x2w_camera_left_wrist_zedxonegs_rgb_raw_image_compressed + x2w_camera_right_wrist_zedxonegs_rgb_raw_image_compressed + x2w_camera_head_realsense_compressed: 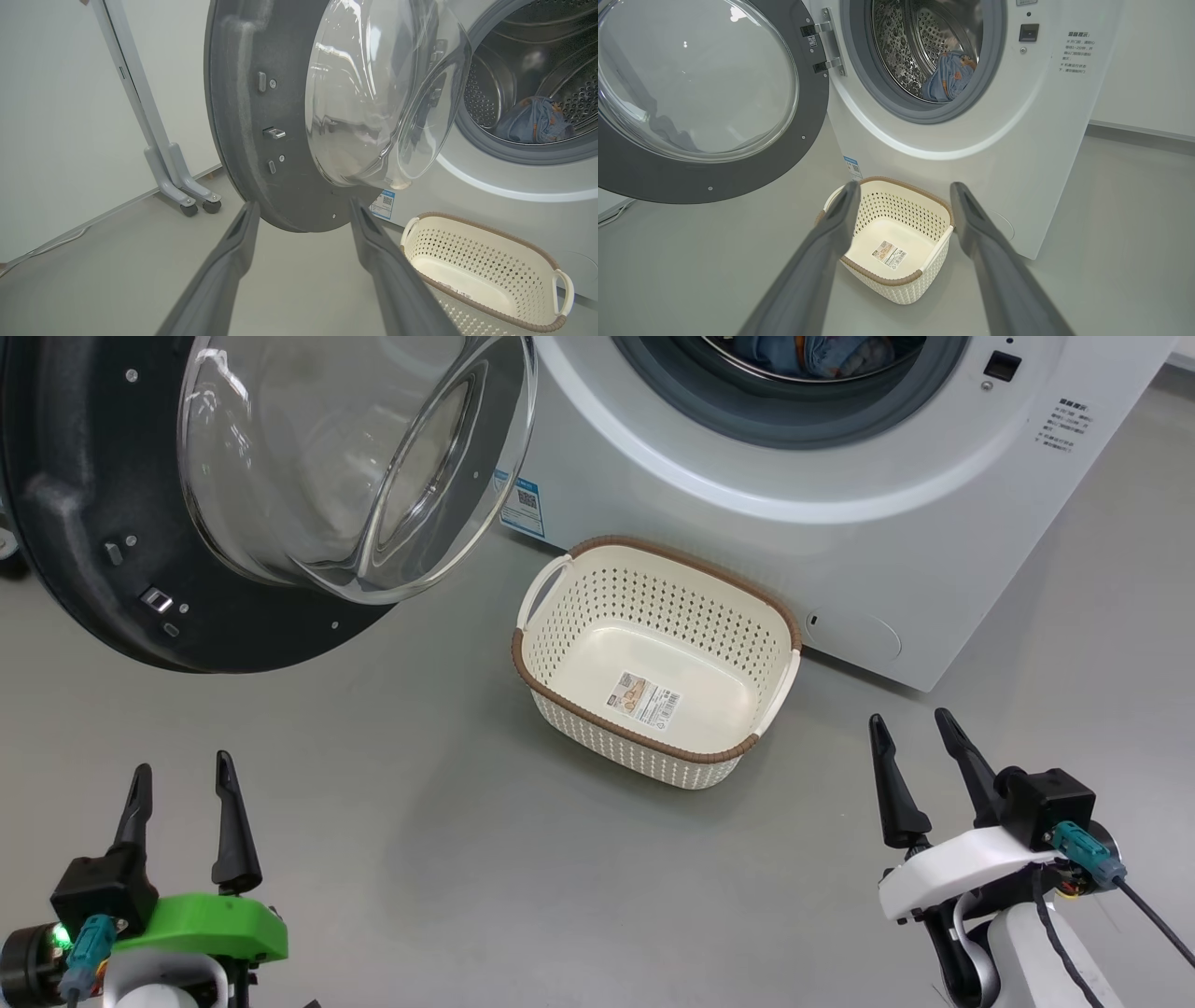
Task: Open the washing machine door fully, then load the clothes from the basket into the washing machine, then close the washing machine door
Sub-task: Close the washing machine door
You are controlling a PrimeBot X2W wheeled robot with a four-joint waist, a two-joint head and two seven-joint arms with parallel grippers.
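Observation:
The washing machine door [103,523] [247,116] [668,177] stands swung wide open to the left, its glass bowl bulging outward. Light blue clothes [822,353] [535,122] [945,77] lie inside the drum of the white washing machine [840,551] [1017,140]. On the floor before it sits the cream basket [560,616] [486,242] [896,196], holding nothing but its label sticker. My left gripper [184,775] [303,210] is open at the lower left, below the door. My right gripper [912,728] [903,191] is open at the lower right, short of the basket.
A grey stand on castors [173,163] rises by the wall left of the door. Grey floor [448,859] stretches between my grippers and the basket. A round service flap [854,637] is low on the machine's front.

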